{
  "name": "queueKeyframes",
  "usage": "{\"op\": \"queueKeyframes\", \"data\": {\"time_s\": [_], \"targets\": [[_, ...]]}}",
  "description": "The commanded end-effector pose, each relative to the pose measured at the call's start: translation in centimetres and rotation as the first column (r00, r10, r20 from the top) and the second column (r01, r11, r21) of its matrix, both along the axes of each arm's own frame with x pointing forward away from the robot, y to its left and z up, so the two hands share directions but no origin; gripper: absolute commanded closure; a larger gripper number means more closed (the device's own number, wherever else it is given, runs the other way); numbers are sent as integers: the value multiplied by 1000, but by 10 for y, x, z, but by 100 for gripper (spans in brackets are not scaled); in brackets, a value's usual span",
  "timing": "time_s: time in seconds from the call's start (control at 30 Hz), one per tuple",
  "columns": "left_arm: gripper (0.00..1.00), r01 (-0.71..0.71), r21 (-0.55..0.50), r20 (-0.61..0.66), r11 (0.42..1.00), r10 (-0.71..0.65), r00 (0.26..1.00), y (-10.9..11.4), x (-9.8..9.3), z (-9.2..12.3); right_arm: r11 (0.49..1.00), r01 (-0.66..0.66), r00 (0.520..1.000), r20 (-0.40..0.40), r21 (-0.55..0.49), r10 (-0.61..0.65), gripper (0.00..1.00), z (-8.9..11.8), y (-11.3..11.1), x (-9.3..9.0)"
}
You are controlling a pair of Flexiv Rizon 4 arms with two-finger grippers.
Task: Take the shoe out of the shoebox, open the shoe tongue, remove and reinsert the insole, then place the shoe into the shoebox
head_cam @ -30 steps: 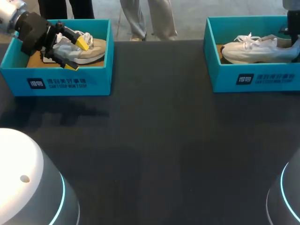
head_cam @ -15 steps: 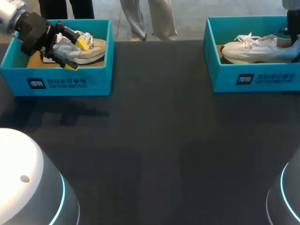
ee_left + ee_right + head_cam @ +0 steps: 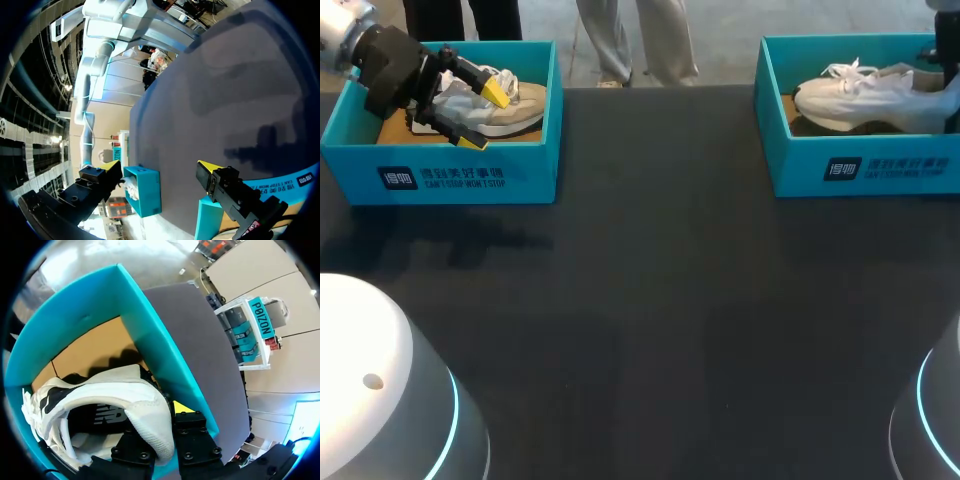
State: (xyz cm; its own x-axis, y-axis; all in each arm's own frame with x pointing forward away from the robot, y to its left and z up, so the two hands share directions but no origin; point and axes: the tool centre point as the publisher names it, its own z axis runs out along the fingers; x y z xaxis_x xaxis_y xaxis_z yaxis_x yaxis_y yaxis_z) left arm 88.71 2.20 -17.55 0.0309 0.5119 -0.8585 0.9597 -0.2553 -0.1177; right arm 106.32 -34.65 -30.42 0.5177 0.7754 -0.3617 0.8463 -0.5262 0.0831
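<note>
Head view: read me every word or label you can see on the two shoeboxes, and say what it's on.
"CAN'T STOP WON'T STOP": front wall of the left shoebox.
"CAN'T STOP WON'T STOP": front wall of the right shoebox.
Logo and larger characters above each line: too small to read surely.

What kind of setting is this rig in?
Probably a robot manipulation test bench, not a shop: dark table, beige shoe in the left shoebox, white shoe in the right shoebox, left end effector at one, right end effector gripping the other.

Dark table (image 3: 650, 300): teal shoebox (image 3: 450, 175), second teal shoebox (image 3: 860, 165)
</note>
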Motion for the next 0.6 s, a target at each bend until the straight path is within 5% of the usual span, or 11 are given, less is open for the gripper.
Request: {"op": "queueKeyframes", "data": {"time_s": [0.03,0.6], "targets": [[0,-1,3,3,1000,1,1000,0,-1,1,1000,0,1000,20,-1,0,100,10,1,-11],[0,-1,3,3,1000,1,1000,0,-1,1,1000,-31,999,42,-2,31,100,13,1,-34]]}}
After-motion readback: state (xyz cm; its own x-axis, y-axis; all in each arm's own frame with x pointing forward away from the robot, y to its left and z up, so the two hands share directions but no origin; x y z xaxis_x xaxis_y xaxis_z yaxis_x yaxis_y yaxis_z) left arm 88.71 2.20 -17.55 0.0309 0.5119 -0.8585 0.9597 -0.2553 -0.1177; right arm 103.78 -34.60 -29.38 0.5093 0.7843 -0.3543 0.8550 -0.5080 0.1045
